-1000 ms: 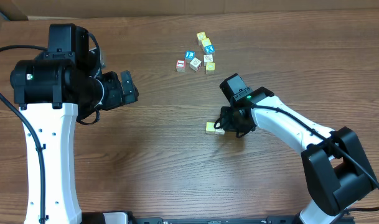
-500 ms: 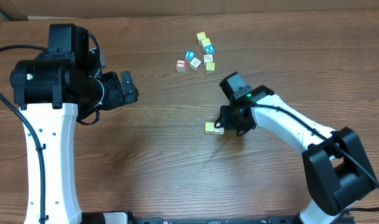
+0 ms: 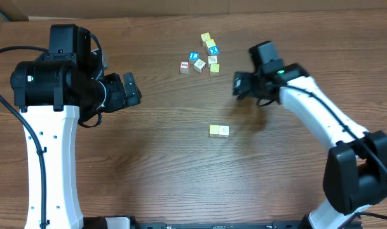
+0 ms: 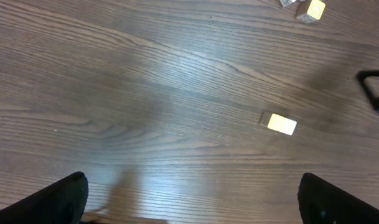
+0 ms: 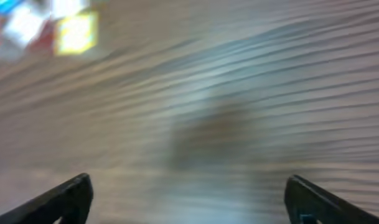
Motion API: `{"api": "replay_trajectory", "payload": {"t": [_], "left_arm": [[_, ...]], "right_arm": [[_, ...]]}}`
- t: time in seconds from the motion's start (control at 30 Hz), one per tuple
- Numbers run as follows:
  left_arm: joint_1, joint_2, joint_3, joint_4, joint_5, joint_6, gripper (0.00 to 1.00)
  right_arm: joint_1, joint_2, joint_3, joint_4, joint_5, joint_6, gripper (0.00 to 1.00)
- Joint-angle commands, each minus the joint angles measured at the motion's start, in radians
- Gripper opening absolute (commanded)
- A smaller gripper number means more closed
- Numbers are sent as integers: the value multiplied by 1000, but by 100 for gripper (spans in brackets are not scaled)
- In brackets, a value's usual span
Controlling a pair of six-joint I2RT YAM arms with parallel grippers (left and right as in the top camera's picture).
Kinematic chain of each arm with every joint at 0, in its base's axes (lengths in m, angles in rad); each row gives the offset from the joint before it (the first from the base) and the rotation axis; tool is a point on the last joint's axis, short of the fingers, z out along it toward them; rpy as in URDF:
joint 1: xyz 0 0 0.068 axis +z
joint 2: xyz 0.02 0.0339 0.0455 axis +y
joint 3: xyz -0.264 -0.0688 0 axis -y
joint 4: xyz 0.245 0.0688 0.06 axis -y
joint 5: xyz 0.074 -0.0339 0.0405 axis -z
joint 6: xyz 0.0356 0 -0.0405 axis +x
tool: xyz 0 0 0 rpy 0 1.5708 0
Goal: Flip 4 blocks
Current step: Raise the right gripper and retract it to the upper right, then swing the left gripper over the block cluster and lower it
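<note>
Mid-table, two touching pale cubes (image 3: pixel 219 130)

The brown wood-grain table (image 3: pixel 180 159) carries a cluster of small lettered cubes (image 3: pixel 194 56) toward its far edge and, well apart nearer the middle, a touching pair of pale cubes (image 3: pixel 219 130).

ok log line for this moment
left gripper: open, empty | right gripper: open, empty, near block cluster | yellow and white block pair: lying free, no gripper touching
</note>
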Motion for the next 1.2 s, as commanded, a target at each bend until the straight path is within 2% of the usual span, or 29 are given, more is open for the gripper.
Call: {"api": "replay_trajectory", "payload": {"t": [0.0,0.2,0.43,0.63,0.87,0.93,1.0,1.17], "left_arm": [[4,0,0,5,-6,-14,99],[4,0,0,5,-7,-14,100],[4,0,0,5,-7,-14,100],[4,2,0,275,1,-14,100],[4,2,0,335,13,-66,100],[3,2,0,341,98,-64,100],[-11,7,0,346,171,-57,96],[-100,29,3,350,84,-72,88]], "right_arm": [[-77,-29,21,-6,153,-4,100],[-196,-29,21,-13,173,-3,100],[-245,-29,21,-13,173,-3,100],[-245,-29,21,-13,173,-3,100],[-245,-29,21,-13,173,-3,100],[-245,-29,21,-13,173,-3,100],[-245,-29,21,-13,173,-3,100],[-245,-29,21,-13,173,-3,100]]}}
